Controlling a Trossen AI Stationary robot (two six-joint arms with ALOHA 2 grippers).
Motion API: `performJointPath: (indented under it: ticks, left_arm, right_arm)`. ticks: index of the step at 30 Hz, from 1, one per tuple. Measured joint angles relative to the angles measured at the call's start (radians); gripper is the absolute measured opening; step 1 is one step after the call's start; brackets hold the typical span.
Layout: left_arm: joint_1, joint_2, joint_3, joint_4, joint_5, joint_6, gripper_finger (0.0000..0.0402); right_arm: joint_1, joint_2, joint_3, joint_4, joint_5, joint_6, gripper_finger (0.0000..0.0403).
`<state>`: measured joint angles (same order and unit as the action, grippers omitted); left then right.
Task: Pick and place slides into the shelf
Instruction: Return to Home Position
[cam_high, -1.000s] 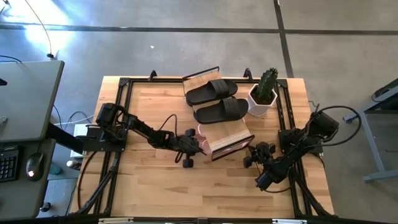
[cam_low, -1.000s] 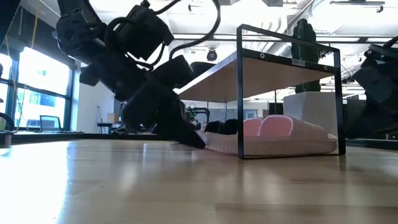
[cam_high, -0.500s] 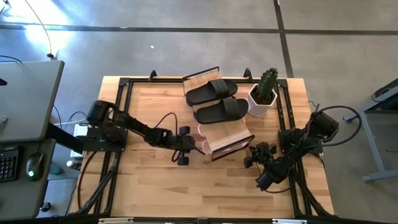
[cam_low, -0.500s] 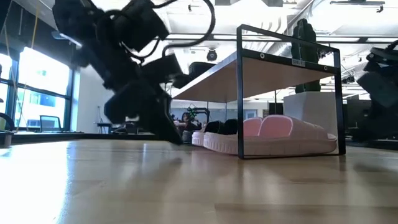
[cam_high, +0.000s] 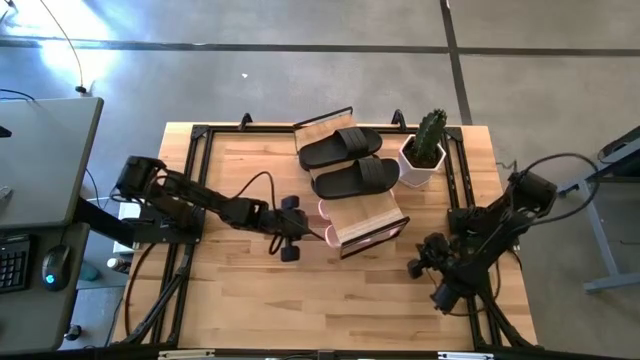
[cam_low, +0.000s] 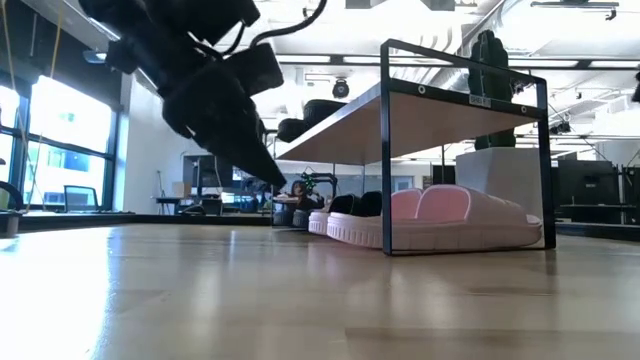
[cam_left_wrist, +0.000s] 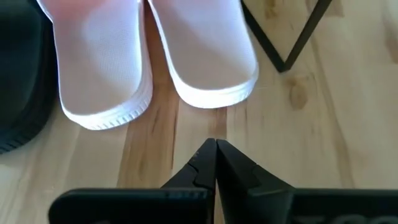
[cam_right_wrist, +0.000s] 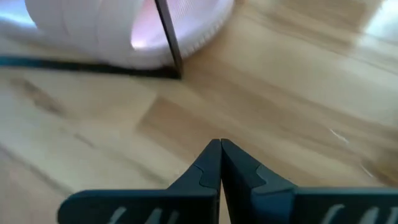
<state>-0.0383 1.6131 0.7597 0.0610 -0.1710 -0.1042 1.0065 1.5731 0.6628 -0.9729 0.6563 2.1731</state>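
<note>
The placing looks finished, and the return to rest is judged to be the step in hand: a black pair (cam_high: 340, 148) is laid on the top board of the shelf (cam_high: 368, 212), and the pink pair (cam_low: 455, 215) is set on the table (cam_high: 240, 290) beneath it. The left gripper (cam_left_wrist: 216, 148) is held above the table near the pink ends, its fingers pressed together on nothing, and the right gripper (cam_right_wrist: 220, 147) is likewise closed and empty, apart from the shelf's corner. Next, each arm would need to be drawn back to its base without frame or slides being brushed.
</note>
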Motion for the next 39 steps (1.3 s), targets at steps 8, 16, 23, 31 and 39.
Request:
performJointPath:
  ticks: [8,16,23,31,39]
  left_arm:
    - [-0.001,-0.106,0.000,-0.082,0.143,-0.002,0.0000]
    - [-0.001,-0.198,0.000,-0.029,0.409,0.104,0.0000]
    - [-0.002,-0.228,-0.011,0.147,0.543,0.151,0.0000]
    - [0.026,-0.481,-0.005,0.168,0.426,0.187,0.0000]
    - [0.067,-0.875,-0.005,0.002,0.257,0.236,0.0000]
  right_arm:
    - [0.078,-0.229,0.000,0.110,-0.148,-0.134,0.0000]
    - [0.052,-0.382,0.000,0.558,0.022,-0.588,0.0000]
    - [-0.104,-0.386,0.000,0.836,-0.111,-1.058,0.0000]
    - [-0.337,-0.478,0.000,1.164,-0.334,-1.711,0.0000]
    - [-0.479,-0.880,0.000,1.105,-0.276,-2.121,0.0000]
